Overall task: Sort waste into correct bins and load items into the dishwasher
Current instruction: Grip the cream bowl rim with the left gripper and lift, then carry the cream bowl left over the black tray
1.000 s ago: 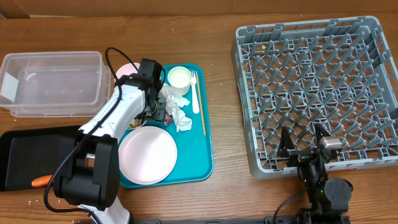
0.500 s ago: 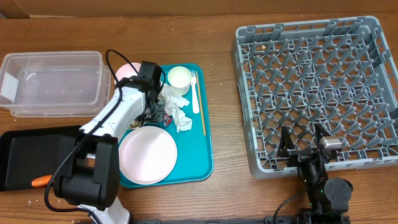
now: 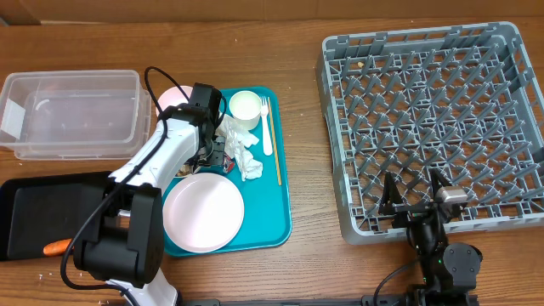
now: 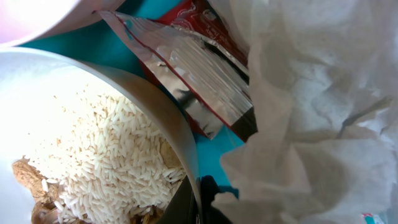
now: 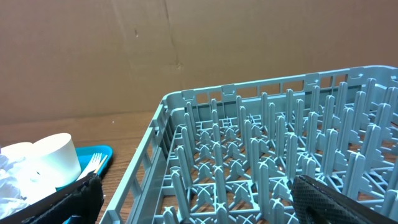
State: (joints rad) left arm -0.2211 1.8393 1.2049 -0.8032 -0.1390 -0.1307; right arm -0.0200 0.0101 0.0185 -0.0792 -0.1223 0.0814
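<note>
noted right gripper (image 3: 414,194) at near edge of grey dish rack (image 3: 433,127), jaws spread wide, nothing between them. found orange carrot stick (image 3: 57,247) lying at near edge of black tray (image 3: 34,212), near left. recorded large round plate (image 3: 202,212) on near half of teal tray (image 3: 276,212). located left gripper (image 3: 216,155) just beyond that plate, down among the waste, jaws closed. from the wrist view, seen fingertips at rim of white bowl (image 4: 93,155) of rice with beige food scraps (image 4: 28,177), just beside crumpled napkins (image 3: 242,149) and red wrapper (image 4: 186,68). cannot tell whether anything is pinched. found no readable print on the wrapper. further back on the tray, logged small white cup (image 3: 245,106) and white fork (image 3: 267,127) side by side. at far left, logged clear tub (image 3: 72,115), white label on its left wall, print too small to read. compared against a second ago from overhead: no shift seen in arms, dishes or waste.
</note>
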